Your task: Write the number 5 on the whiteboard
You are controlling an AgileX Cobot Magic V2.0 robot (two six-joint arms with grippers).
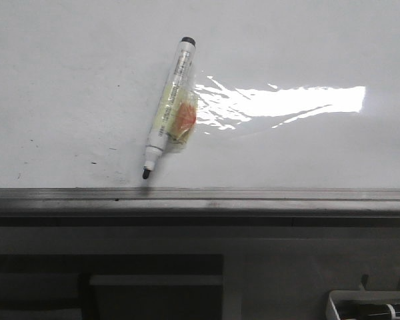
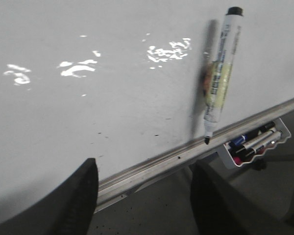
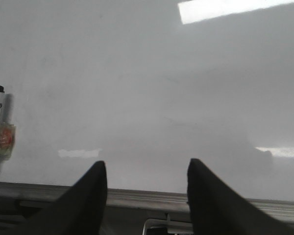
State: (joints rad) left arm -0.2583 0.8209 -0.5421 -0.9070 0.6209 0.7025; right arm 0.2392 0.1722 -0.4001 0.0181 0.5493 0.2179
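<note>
While both arms hang back by the near frame, a marker (image 1: 169, 107) lies uncapped on the whiteboard (image 1: 67, 80), tip towards the near edge. No number 5 shows, only tiny dark specks. Left gripper (image 2: 144, 196) and right gripper (image 3: 147, 196) both gape wide, holding nothing.

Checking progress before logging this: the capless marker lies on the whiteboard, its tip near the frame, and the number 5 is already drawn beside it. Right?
Not quite. No number 5 is drawn: the whiteboard shows only tiny dark specks, as the front view shows. The rest holds: the marker lies on it, uncapped, tip near the frame.
</note>
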